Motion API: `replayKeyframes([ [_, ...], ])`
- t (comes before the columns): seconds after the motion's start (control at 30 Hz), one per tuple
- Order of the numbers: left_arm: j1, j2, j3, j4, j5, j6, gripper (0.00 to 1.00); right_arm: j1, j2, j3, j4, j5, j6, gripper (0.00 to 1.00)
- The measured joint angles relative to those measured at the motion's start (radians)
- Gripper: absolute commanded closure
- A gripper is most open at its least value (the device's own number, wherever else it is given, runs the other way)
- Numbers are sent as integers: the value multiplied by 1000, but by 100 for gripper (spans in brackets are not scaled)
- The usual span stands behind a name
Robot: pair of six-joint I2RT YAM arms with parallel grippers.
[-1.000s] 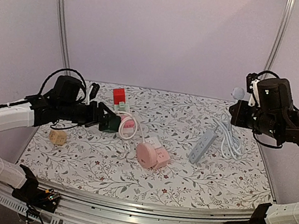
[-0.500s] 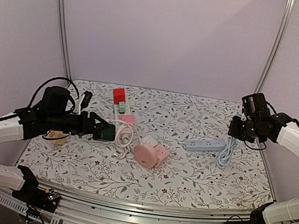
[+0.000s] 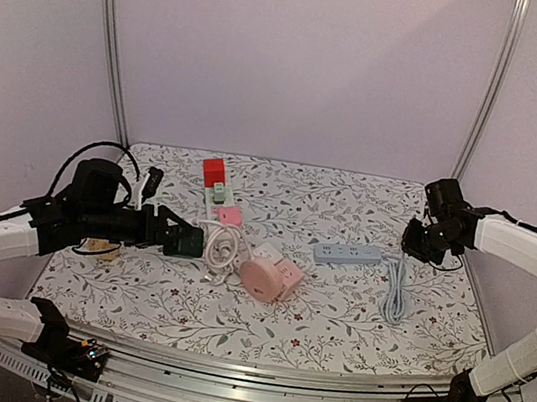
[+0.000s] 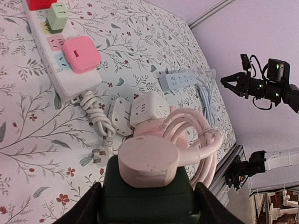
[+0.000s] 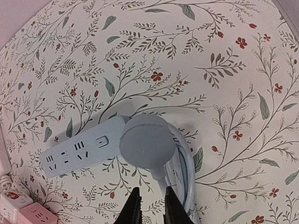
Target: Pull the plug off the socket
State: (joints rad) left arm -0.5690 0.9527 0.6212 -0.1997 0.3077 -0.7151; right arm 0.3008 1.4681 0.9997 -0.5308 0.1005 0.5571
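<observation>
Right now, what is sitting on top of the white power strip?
On the white power strip sit a red plug, a green plug and a pink plug in a row. Open sockets show between green and pink. The sockets under the plugs are covered.

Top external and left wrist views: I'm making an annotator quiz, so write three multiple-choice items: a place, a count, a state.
1. Where does the blue-grey power strip lie? A, right of the pink cube socket; B, against the rear wall; C, at the near edge.
2. How many plugs sit in the white power strip? A, one; B, three; C, five.
3. The left gripper is: A, open; B, shut on the dark green block; C, out of view.
1A: it lies right of the cube. 2B: red plug, green plug, pink plug. 3B: it clamps the block's sides.
</observation>
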Motion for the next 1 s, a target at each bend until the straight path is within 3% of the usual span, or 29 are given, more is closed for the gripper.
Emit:
replayKeyframes([
  [0.33,0,35,3,30,41,37,92,-14,43,0,48,-8,20,42],
  [0.53,-23,36,12,31,47,84,91,-12,-80,0,46,-90,-18,23],
  [0.7,-101,48,47,28,50,148,91,63,-216,29,35,-198,-58,19],
  [1.0,-227,159,142,21,47,223,91,336,-228,102,19,-412,-118,23],
])
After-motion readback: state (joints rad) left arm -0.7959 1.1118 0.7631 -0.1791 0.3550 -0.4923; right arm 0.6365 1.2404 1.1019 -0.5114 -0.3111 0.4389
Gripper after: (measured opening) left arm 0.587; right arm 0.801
